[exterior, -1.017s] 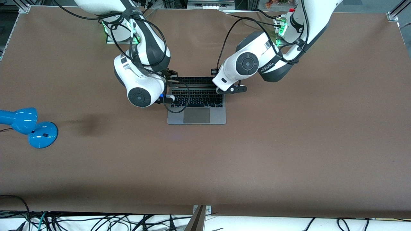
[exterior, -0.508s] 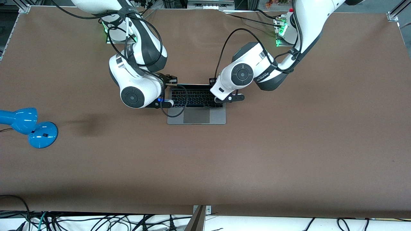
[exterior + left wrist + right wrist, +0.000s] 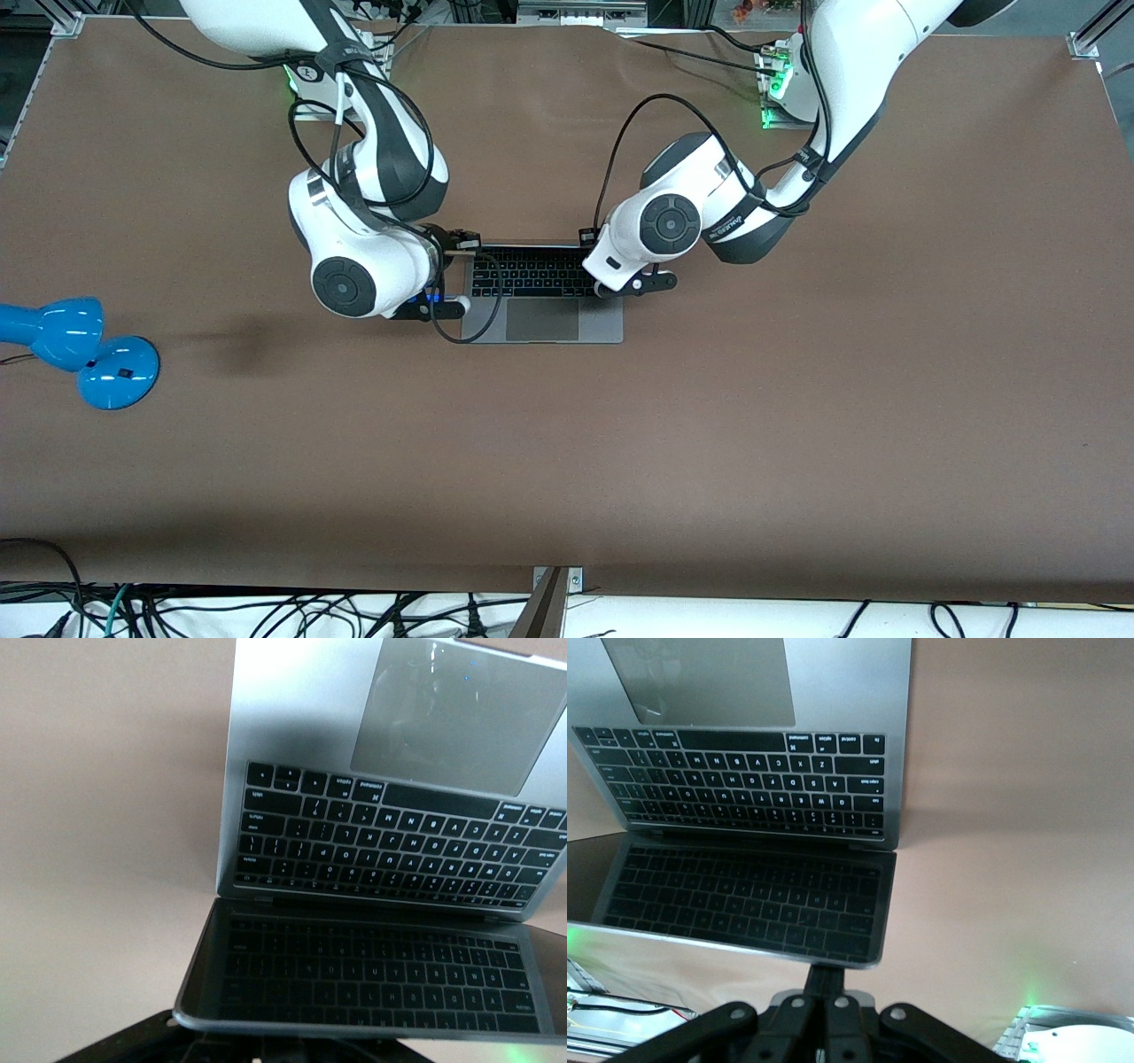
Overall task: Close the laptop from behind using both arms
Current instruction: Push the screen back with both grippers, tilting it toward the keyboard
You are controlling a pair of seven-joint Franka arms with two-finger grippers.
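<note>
At laptop (image 3: 541, 295) lid — both tools, lid about upright

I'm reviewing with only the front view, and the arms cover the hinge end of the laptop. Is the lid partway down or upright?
Observer: About upright. The right wrist view shows the lid of the laptop standing open behind the keyboard.
Reviewer: Is the screen lit?
Observer: No. The screen is dark and mirrors the keys.
Reviewer: Where are the hands?
Observer: The right hand is at the lid's top edge, near the corner toward the right arm's end. The left hand is by the corner toward the left arm's end. Whether it touches the lid is hidden.
</note>
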